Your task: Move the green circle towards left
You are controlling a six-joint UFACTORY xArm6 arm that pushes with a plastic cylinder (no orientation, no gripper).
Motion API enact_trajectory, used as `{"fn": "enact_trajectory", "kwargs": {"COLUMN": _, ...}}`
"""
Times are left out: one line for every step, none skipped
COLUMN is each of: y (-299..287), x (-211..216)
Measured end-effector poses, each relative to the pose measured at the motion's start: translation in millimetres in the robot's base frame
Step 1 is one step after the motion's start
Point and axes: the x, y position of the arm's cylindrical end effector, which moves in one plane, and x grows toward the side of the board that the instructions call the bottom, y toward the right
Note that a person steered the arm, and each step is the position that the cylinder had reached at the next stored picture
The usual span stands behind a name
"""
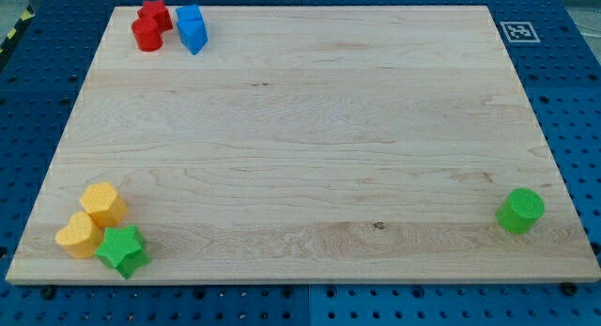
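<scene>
1. At the view's lower left, three blocks crowd the corner of the wooden table [300, 129]: a yellow hexagon-like block [103, 204], a second yellow block [78, 236] just below and left of it, touching or nearly so, and a green star [123, 251] pressed against their right side.
2. At the view's upper left sits another cluster: two red blocks, a red star-like block [156, 13] with a red cylinder-like block [146, 34] just in front of it, and two blue blocks [192, 28] just beside them on the right, one behind the other; the exact shapes of the blue pair are hard to make out.
3. The middle of the table holds no blocks.
4. At the view's upper right, off the wood, a small black-and-white marker tag [519, 31] lies on the blue perforated surface [573, 100] around the table.
5. The green circle [520, 210], the block to be moved, stands alone near the view's lower right corner, close to the right edge and well apart from every other block.
6. My tip does not show anywhere, and there is no pincer on this rig, so I cannot tell any state for one.
7. Judging progress: nothing appears done yet. The circle is about as far right as it can sit, so the whole leftward push remains; my tip would need to come in on the circle's right side, in the narrow strip by the edge.
</scene>
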Motion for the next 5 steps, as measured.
{"fn": "enact_trajectory", "kwargs": {"y": -1.8, "x": -17.2}}
{"fn": "enact_trajectory", "kwargs": {"y": -32.1, "x": -23.0}}
{"fn": "enact_trajectory", "kwargs": {"y": -65.6, "x": -35.2}}
{"fn": "enact_trajectory", "kwargs": {"y": -81.9, "x": -40.6}}
{"fn": "enact_trajectory", "kwargs": {"y": -106.9, "x": -41.3}}
